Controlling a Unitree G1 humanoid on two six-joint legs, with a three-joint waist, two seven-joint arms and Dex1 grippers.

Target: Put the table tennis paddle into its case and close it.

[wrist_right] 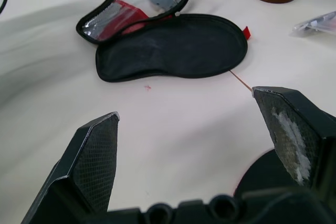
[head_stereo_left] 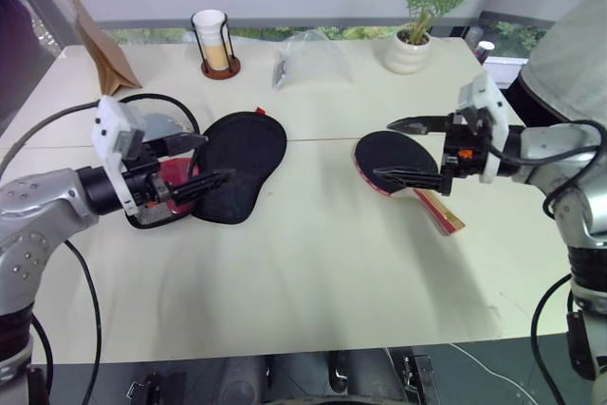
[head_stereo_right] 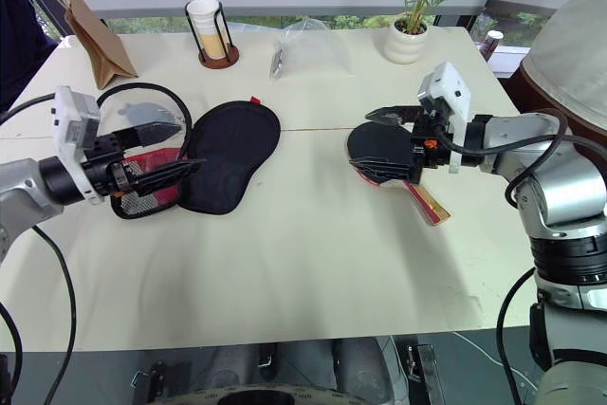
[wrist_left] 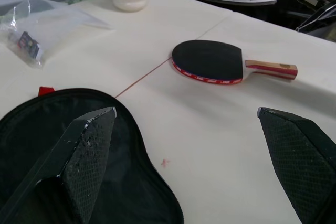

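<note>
The table tennis paddle lies flat on the cream table, black face up, with its wood-and-red handle pointing toward the table's front right. My right gripper hovers open well above the paddle's face, holding nothing. The case lies unzipped to the left; its black flap is spread flat and its red-and-mesh half sits beside it. My left gripper hangs open over the case's near left part, also holding nothing. The left wrist view shows the paddle beyond the case's edge.
Along the table's far side stand a brown paper bag, a cup in a wire holder, a clear plastic bag and a potted plant. A black rim loops around the case's mesh half. Bare tabletop lies between case and paddle.
</note>
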